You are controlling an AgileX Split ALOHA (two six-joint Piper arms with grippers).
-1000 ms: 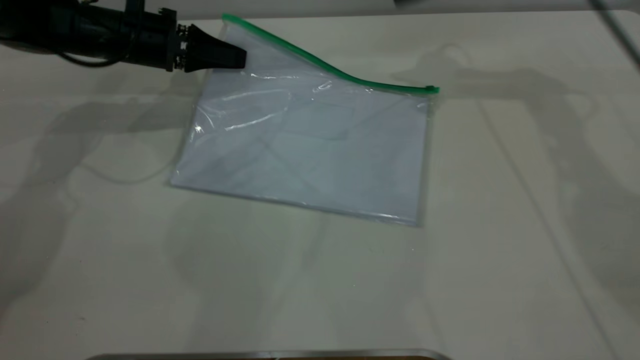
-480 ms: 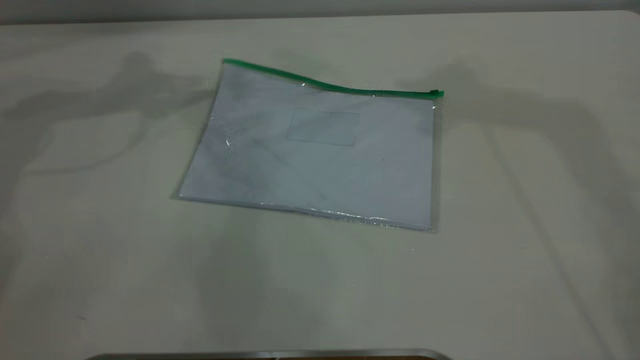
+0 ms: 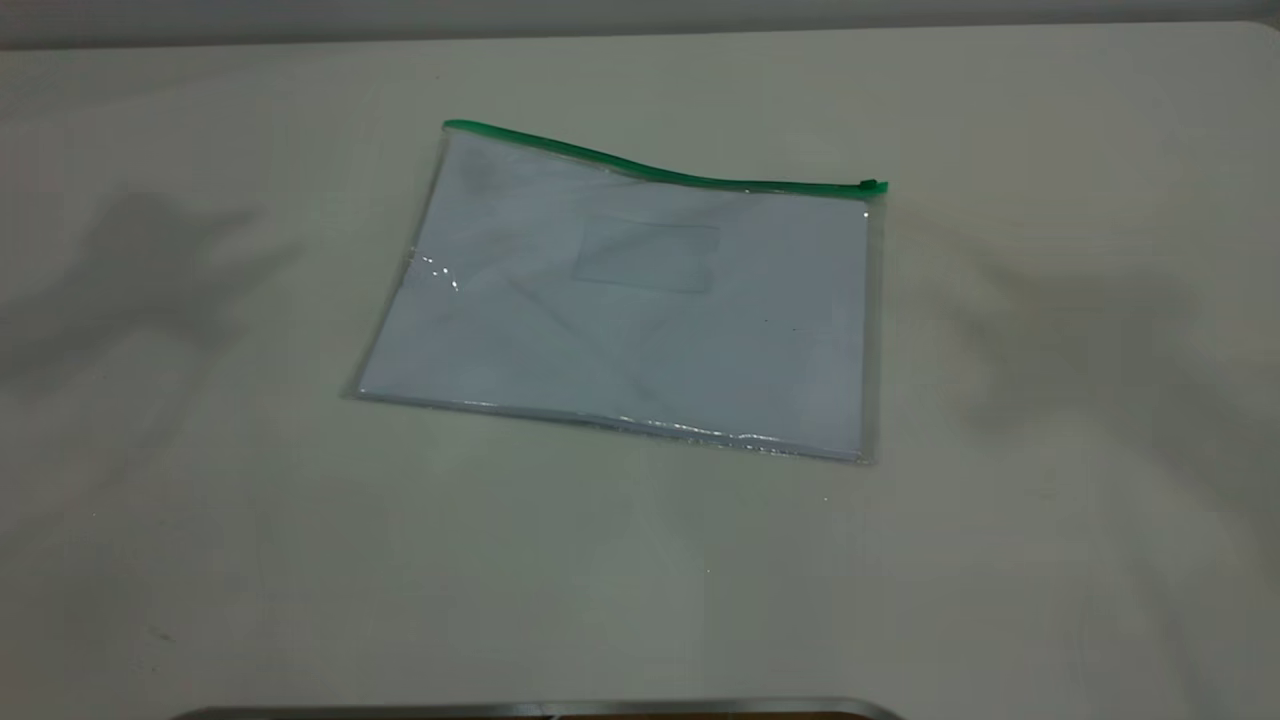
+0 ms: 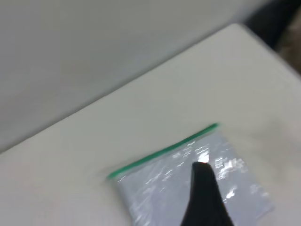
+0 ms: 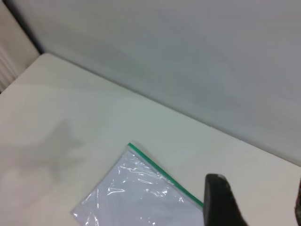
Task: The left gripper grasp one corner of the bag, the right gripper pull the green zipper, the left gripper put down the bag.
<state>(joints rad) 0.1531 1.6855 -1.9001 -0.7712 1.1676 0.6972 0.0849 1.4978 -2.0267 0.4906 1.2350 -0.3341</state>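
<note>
Looks essentially finished: bag [image 3: 630, 300] flat on table [image 3: 1050, 560], green zipper [image 3: 640, 168] along far edge, slider [image 3: 870, 186] at right end, left gripper [image 4: 203, 172] aloft, closure unclear, right gripper [image 5: 256, 197] aloft, spread.

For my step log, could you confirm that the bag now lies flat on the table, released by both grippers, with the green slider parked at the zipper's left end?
Not quite: in the exterior view the slider sits at the right end of the green zipper, not the left. The rest holds: the bag lies on the table, and no gripper holds it.
</note>
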